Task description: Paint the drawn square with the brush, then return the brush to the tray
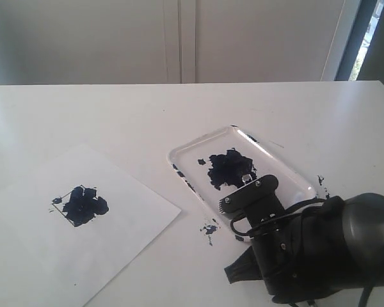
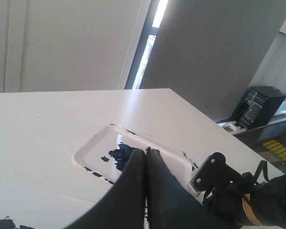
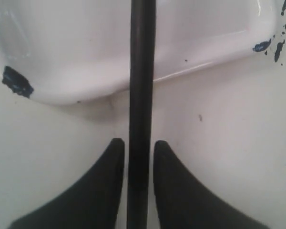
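Observation:
The tray (image 1: 272, 160) lies mid-table with a dark blue paint blotch (image 1: 227, 167) in it. The brush (image 3: 142, 71) runs as a black handle across the tray's rim (image 3: 76, 47), and a bit of its silver ferrule (image 1: 246, 177) shows at the blotch. My right gripper (image 3: 139, 143) hangs over the tray's near edge, open, its fingers on either side of the handle with a thin gap on each side. The drawn square (image 1: 79, 206) on the paper is smeared with dark blue paint. My left gripper (image 2: 146, 150) is shut and empty, pointing toward the tray (image 2: 93, 150).
The white paper sheet (image 1: 131, 224) lies at the front left of the white table. Blue paint specks (image 1: 210, 228) dot the table beside the tray, more (image 1: 320, 181) at its right. The right arm's black body (image 1: 320, 249) fills the front right corner.

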`<state>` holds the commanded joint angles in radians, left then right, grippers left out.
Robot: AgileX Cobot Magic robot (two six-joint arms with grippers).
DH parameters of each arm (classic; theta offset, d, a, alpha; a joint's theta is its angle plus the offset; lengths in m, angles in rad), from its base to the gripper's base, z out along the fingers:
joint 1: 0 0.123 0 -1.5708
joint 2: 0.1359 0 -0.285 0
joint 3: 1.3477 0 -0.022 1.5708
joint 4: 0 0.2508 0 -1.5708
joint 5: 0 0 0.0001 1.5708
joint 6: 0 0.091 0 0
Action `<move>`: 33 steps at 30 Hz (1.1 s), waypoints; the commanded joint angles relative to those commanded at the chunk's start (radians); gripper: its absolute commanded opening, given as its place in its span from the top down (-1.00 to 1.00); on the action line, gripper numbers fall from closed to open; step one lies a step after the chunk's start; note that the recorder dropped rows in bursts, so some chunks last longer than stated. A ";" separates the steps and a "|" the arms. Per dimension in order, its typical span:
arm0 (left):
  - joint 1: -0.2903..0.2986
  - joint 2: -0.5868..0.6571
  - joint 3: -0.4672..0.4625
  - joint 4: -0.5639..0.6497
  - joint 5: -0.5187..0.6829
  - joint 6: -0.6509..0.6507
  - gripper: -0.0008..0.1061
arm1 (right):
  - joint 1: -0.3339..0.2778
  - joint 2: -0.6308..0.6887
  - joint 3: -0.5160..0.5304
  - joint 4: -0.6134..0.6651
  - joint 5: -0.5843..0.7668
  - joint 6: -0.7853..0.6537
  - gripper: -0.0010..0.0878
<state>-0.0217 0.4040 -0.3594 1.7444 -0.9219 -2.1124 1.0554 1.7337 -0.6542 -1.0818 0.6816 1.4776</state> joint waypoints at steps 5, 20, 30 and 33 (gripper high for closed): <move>0.000 0.000 0.000 0.000 0.013 0.000 0.99 | 0.002 -0.009 0.000 -0.034 -0.006 0.016 -0.44; 0.000 0.000 0.000 0.000 0.000 0.000 0.99 | 0.000 -0.054 0.039 -0.008 0.099 0.161 -0.22; 0.000 0.000 0.000 0.000 -0.010 0.000 0.99 | -0.077 0.134 0.058 0.003 -0.114 0.227 0.29; 0.000 0.000 0.000 0.000 -0.007 0.000 0.99 | -0.077 0.116 0.058 0.009 -0.097 0.225 0.43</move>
<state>-0.0217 0.4040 -0.3594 1.7444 -0.9287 -2.1124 0.9789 1.8492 -0.5965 -1.0727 0.5845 1.7024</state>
